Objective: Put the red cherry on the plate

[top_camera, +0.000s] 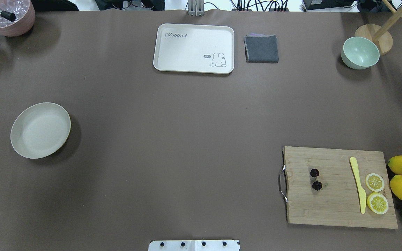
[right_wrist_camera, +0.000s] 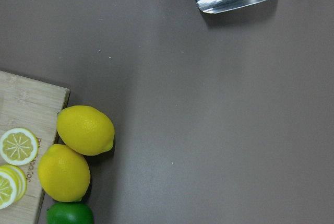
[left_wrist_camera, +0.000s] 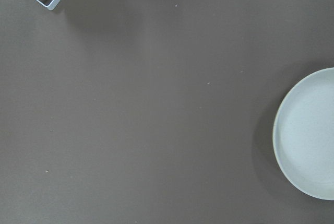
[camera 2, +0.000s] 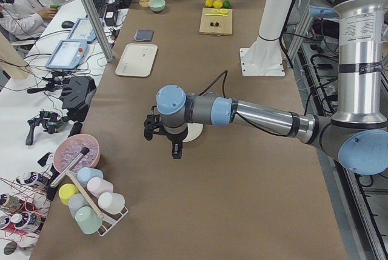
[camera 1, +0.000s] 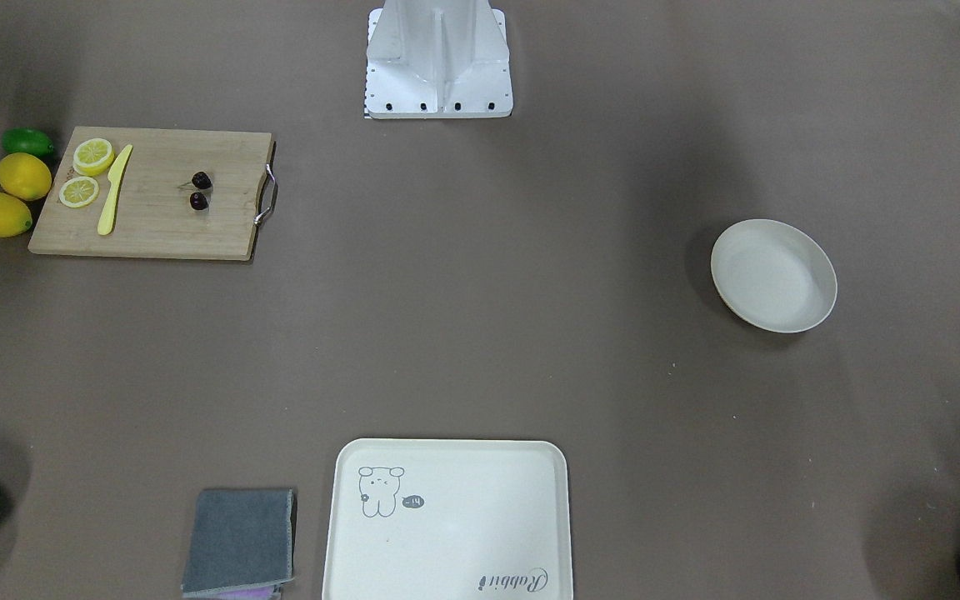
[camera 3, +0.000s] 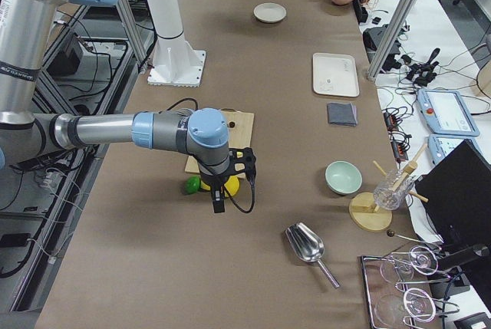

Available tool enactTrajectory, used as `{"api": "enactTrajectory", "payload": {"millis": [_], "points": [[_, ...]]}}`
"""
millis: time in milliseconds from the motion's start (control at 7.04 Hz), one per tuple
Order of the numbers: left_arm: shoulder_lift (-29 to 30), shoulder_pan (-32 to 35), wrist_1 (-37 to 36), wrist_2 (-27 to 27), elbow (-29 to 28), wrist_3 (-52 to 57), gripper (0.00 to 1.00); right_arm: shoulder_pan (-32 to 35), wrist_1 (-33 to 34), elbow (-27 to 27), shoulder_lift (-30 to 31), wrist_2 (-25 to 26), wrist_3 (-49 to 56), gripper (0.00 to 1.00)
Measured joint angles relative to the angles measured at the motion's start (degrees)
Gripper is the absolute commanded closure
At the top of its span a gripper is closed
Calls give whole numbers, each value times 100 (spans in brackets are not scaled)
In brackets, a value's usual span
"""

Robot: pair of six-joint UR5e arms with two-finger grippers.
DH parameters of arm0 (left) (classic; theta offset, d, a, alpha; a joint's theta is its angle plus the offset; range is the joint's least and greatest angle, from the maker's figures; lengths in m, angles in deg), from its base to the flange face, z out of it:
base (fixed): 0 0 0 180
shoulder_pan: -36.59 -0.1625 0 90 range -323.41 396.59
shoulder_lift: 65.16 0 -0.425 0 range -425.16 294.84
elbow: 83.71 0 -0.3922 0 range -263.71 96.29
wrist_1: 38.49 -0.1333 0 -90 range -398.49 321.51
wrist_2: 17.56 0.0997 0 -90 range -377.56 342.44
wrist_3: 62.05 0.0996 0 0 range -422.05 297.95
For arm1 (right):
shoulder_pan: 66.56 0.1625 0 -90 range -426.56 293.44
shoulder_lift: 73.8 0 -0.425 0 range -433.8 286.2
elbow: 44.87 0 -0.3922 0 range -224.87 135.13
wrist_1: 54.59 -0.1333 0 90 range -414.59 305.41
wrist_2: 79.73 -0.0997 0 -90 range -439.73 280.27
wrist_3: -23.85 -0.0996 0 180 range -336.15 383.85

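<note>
Red cherry on cutting board near handle edge, plate well apart; left gripper, right gripper opening indiscernible

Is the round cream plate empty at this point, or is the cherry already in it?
Empty. The plate shows only its bare inside, and the red cherry lies on the cutting board instead.

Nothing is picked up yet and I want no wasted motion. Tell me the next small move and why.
Probably bring the right hand in over the cutting board, above the red cherry. The cherry lies on that board on the robot's right, the plate is empty, and the right wrist view shows the board's corner and the lemons but not the cherry.
</note>
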Motion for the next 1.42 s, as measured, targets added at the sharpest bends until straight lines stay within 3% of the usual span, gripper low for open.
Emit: {"api": "enactTrajectory", "payload": {"millis": [710, 1136, 1420], "points": [[723, -1340, 429, 6, -268, -395, 2, -48, 7, -81, -23, -134, 5, 0], [284, -1497, 1285, -31, -493, -469, 2, -38, 4, -165, 28, -134, -21, 0], [166, -1599, 2044, -26, -1009, -687, 2, -55, 4, -197, 97, -154, -25, 0]]}}
